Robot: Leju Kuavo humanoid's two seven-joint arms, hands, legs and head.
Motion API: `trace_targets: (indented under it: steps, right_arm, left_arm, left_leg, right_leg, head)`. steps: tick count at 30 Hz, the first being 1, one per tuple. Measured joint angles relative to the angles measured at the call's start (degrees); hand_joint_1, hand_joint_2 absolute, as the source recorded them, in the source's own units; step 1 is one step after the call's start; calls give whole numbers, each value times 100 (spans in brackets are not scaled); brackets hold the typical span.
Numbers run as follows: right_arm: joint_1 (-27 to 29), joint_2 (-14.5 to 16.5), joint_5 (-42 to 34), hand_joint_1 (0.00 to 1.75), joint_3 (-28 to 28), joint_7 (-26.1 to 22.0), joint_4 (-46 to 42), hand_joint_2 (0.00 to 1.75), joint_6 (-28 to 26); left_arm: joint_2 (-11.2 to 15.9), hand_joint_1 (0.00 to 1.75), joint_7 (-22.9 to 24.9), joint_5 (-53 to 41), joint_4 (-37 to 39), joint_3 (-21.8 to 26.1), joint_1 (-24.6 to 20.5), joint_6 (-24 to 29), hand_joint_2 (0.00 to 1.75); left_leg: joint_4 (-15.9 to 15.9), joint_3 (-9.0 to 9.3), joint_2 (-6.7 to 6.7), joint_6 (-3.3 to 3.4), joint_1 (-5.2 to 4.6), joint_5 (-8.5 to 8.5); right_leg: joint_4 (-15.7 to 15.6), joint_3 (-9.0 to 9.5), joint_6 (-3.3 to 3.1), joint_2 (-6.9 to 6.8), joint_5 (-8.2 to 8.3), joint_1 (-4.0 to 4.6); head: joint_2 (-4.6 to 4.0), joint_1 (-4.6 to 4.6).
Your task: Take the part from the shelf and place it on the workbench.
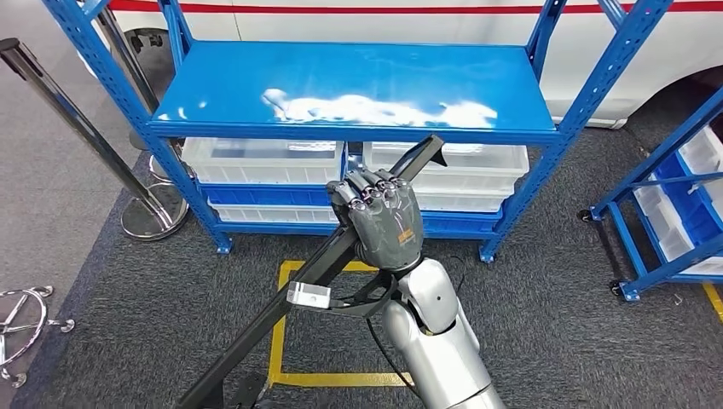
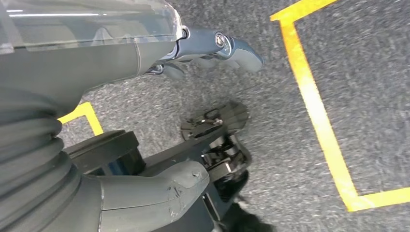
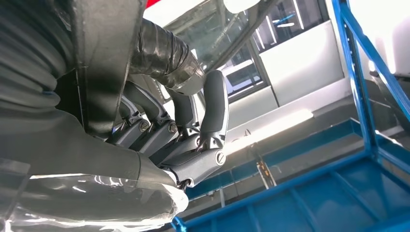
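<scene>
One part (image 1: 281, 298) gripped in right hand (image 1: 381, 217), clear of shelf (image 1: 358, 89); left hand (image 2: 212, 48) empty, open. Rec: carry level.

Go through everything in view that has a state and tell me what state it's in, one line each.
right hand: raised in front of the shelf, fingers wrapped around the long black part.
long black part: held off the shelf, slanting from low on the left up toward the shelf.
left hand: hanging over the carpet, holding nothing, fingers apart.
blue shelf: top board bare and glossy.
white bins: sitting on the lower tier, contents not readable.
</scene>
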Motion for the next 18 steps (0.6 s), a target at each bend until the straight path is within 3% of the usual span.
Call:
trace_targets:
  steps: [2, 4, 5, 6, 8, 9, 10, 11, 13, 15, 16, 18]
  right_arm:
    - [-6, 7, 5, 175, -2, 6, -29, 175, 0]
    - [-6, 7, 10, 175, -6, 10, -33, 175, 1]
    - [-3, 8, 13, 175, -7, 11, -34, 175, 2]
    - [-1, 9, 13, 175, -8, 12, -34, 175, 2]
    - [0, 11, 14, 175, -11, 13, -36, 175, 3]
    - [4, 11, 14, 175, -13, 13, -36, 175, 3]
    - [10, 11, 15, 175, -16, 13, -36, 175, 3]
    - [17, 11, 15, 175, -18, 13, -36, 175, 3]
    - [27, 11, 18, 175, -23, 14, -38, 175, 2]
    - [27, 11, 33, 175, -29, 18, -48, 175, 1]
    - [26, 11, 46, 175, -31, 20, -53, 175, 0]
    - [26, 11, 65, 175, -32, 26, -64, 175, 0]
  left_arm:
    - [-11, 0, 0, -4, 0, -9, -6, 0, 175]
    - [-15, 0, 2, -7, 0, -14, -2, -1, 175]
    - [-16, 0, 3, -7, 0, -15, 4, -1, 175]
    - [-15, 0, 4, -7, 0, -18, 9, -1, 175]
    - [-16, 0, 4, -7, 0, -26, 12, -1, 175]
    - [-16, 0, 3, -7, 0, -31, 11, -1, 175]
    - [-16, 0, 3, -6, 0, -33, 11, -1, 175]
    - [-16, 0, 3, -6, 0, -35, 13, -1, 175]
    - [-16, 0, 3, -6, 0, -39, 8, -1, 175]
    - [-16, 0, 2, -8, 0, -45, -12, -1, 175]
    - [-17, 0, 1, -9, 0, -48, -21, -2, 175]
    - [-24, 0, 2, -12, 0, -52, -24, -4, 175]
  left_leg:
    - [-18, -32, -3, -69, 9, 110]
    - [-16, -80, -18, -134, 27, 111]
    - [80, -131, -28, -163, 32, -33]
    - [287, -201, -36, -189, 41, -287]
    - [961, -349, -39, -238, 63, -864]
    - [1300, -390, -39, -258, 71, -1018]
    - [1516, -370, -39, -270, 74, -1019]
    - [1559, -269, -39, -273, 75, -899]
    - [1070, 221, -42, -251, 75, -598]
    - [206, 835, -49, -204, 50, -645]
    - [-88, 1014, -55, -180, 33, -711]
    - [-303, 1062, -58, -130, 15, -698]
  right_leg:
    - [-341, 173, -42, 2, -83, 41]
    - [-385, 94, -123, -17, 44, 25]
    - [-407, 35, -177, -28, 121, 11]
    - [-425, -38, -216, -37, 201, -5]
    - [-418, -222, -250, -40, 347, 2]
    - [-410, -322, -247, -42, 418, 7]
    - [-398, -423, -242, -44, 487, 10]
    - [-384, -521, -234, -45, 552, 11]
    - [-360, -689, -209, -43, 678, 11]
    - [-357, -786, -162, -43, 792, 20]
    - [-374, -801, -134, -46, 851, 20]
    - [-446, -810, -69, -45, 986, 20]
  head:
    - [0, 0]
    - [0, 1]
    - [0, 0]
    - [0, 0]
    - [0, 0]
    - [0, 0]
    - [0, 0]
    - [0, 0]
    - [0, 0]
    - [0, 1]
    - [0, 2]
    - [0, 3]
